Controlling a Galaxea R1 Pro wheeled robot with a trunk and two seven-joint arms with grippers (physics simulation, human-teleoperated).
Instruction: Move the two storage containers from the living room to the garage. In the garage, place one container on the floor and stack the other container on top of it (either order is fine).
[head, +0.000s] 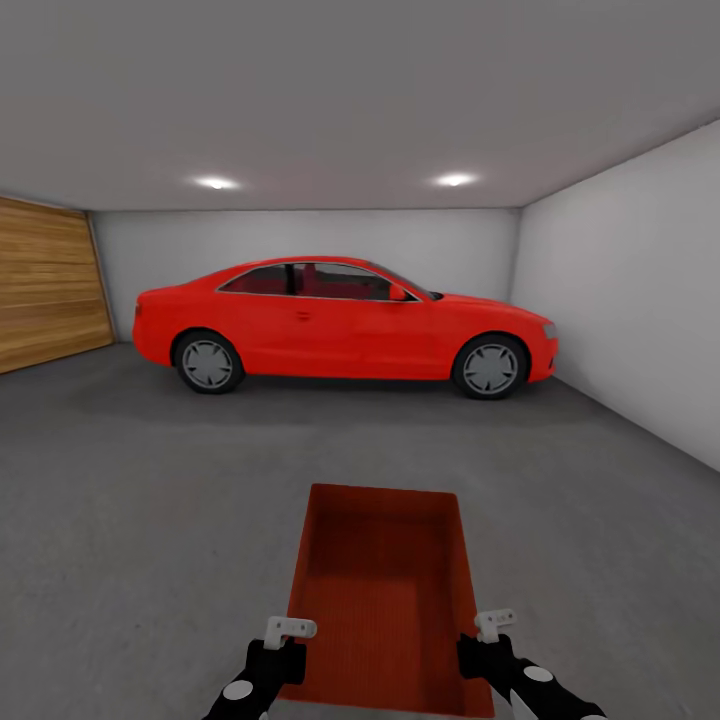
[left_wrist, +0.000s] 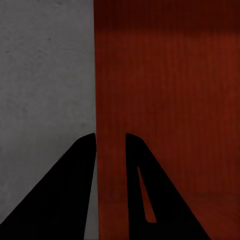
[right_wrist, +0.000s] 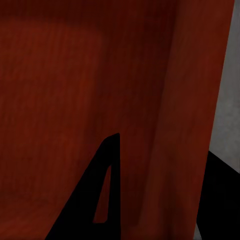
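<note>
I am in the garage, on its dark grey floor (head: 150, 480). One orange-red storage container (head: 380, 590) hangs low in front of me, open side up and empty, long axis pointing at the car. My left gripper (head: 290, 640) is shut on its left wall near the close end, one finger inside and one outside (left_wrist: 110, 137). My right gripper (head: 487, 635) pinches the right wall the same way (right_wrist: 162, 145). The bin's ribbed inside (left_wrist: 170, 90) (right_wrist: 75, 90) shows in both wrist views. The other container and the living room are out of view.
A red coupe car (head: 345, 325) stands side-on across the back of the garage. A wood-panelled door (head: 45, 285) is on the left and a white wall (head: 630, 300) on the right. Bare grey floor lies between the bin and the car.
</note>
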